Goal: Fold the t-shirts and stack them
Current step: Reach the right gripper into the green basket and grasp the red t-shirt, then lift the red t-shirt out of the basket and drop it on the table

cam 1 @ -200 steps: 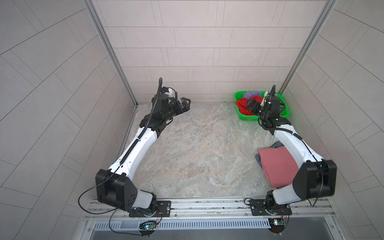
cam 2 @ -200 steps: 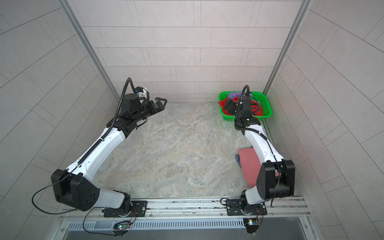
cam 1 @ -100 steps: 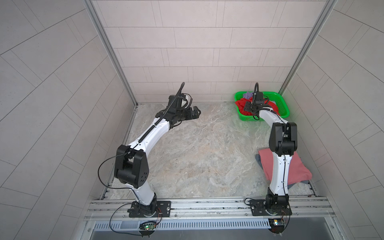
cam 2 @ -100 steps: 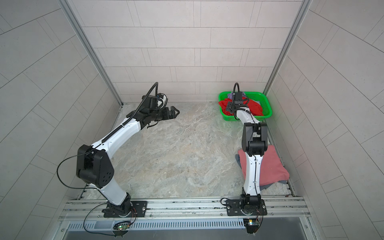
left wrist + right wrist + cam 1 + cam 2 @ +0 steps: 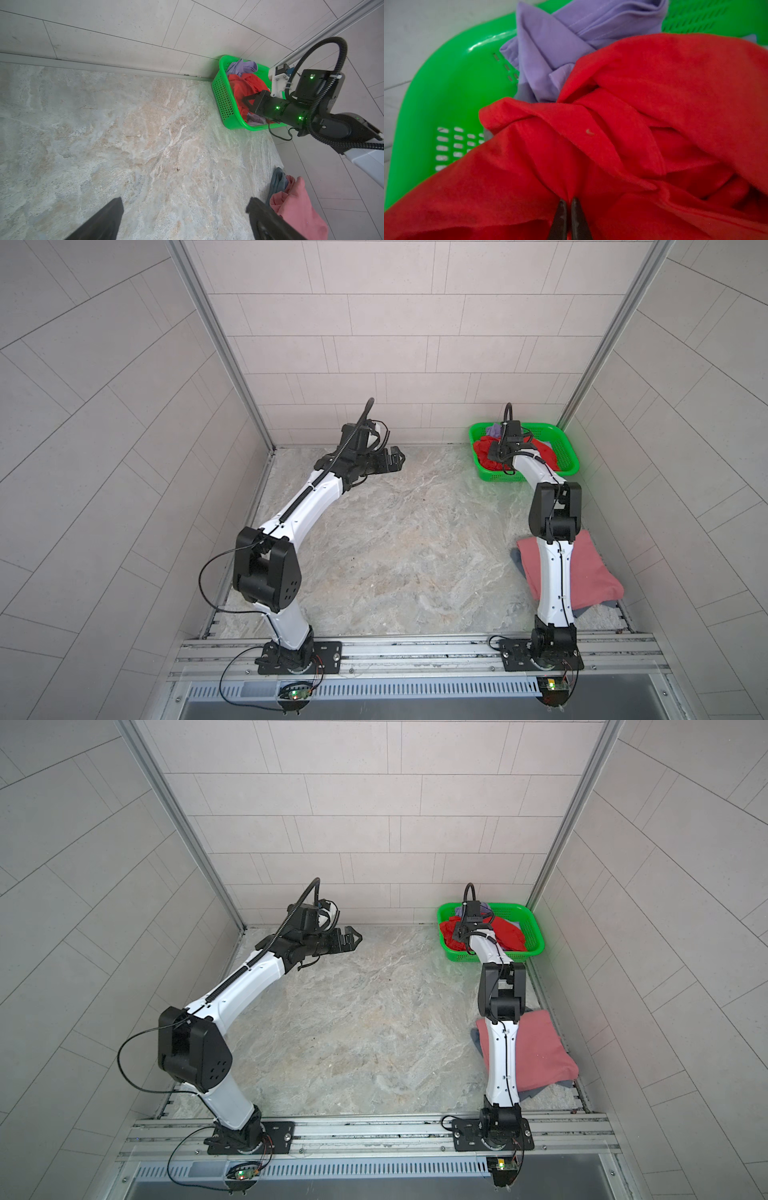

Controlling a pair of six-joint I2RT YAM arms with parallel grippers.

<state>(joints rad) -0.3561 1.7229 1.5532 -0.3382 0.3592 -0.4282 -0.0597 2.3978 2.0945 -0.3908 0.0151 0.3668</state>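
Left wrist view: my left gripper (image 5: 185, 209) hangs over the bare table (image 5: 104, 124). Jaws spread wide, nothing between them. Both fingers (image 5: 104, 220) are clear of cloth.

In both top views this gripper points across the table toward the basket (image 5: 565, 448), which stands well apart from it in the far corner. The pink shirt (image 5: 590, 568) lies flat on the grey shirt (image 5: 277, 180), also well away, beside my right arm's lower link. Only an edge of the grey one shows beneath it.

My right gripper (image 5: 569, 204) is down inside the basket. Jaws pinched together on a fold of the red shirt (image 5: 654, 93). In the right wrist view the cloth puckers into a tight ridge at the fingertips. The rest of the red shirt is bunched around and ahead of the gripper and fills most of the basket.

The lavender shirt (image 5: 550, 47) sits crumpled just beyond the red one, touching it, near the basket's far wall. Part of it is tucked under the red folds.
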